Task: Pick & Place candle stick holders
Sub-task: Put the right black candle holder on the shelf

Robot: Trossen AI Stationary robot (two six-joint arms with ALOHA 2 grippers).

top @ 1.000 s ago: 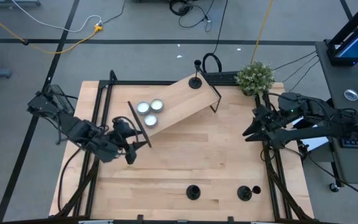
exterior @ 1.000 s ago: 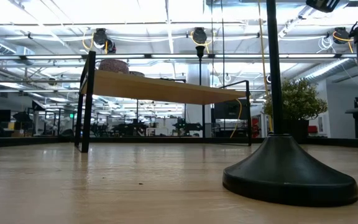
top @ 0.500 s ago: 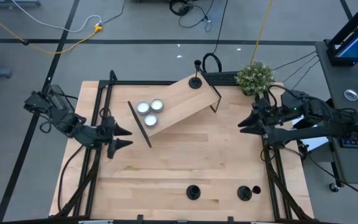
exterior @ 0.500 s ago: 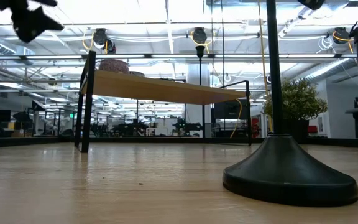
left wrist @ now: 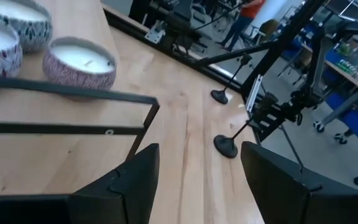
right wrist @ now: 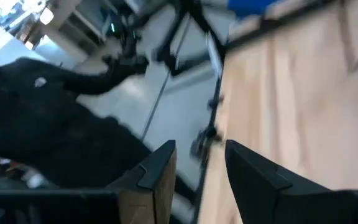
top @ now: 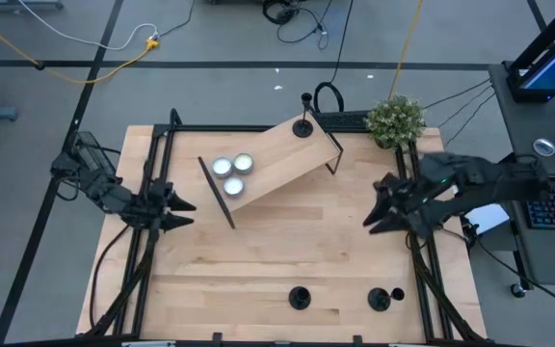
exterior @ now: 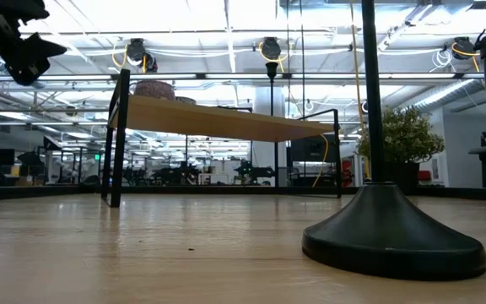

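Three black candlestick holders show. One stands on the far end of the raised wooden shelf [top: 303, 126]; two stand on their round bases near the table's front edge [top: 300, 297] [top: 380, 299]. One of them fills the low view [exterior: 392, 232], and both show in the left wrist view [left wrist: 227, 144] [left wrist: 219, 95]. My left gripper [top: 175, 210] is open and empty, in the air left of the shelf, and shows in its wrist view [left wrist: 197, 180]. My right gripper [top: 374, 207] is open and empty over the table's right part; its wrist view [right wrist: 197, 180] is blurred.
The wooden shelf [top: 277, 159] on a black frame stands slantwise across the far middle of the table, with three round silver-white tealights [top: 230, 172] on its left end. A small potted plant [top: 395, 120] stands at the far right. Bare tabletop [top: 287, 241] lies between the shelf and the front holders.
My left gripper has drawn back from the shelf's left end toward the table's left edge and now shows high in the low view. My right gripper has moved toward the table's left and near edges, out over the tabletop. The holders have not moved.
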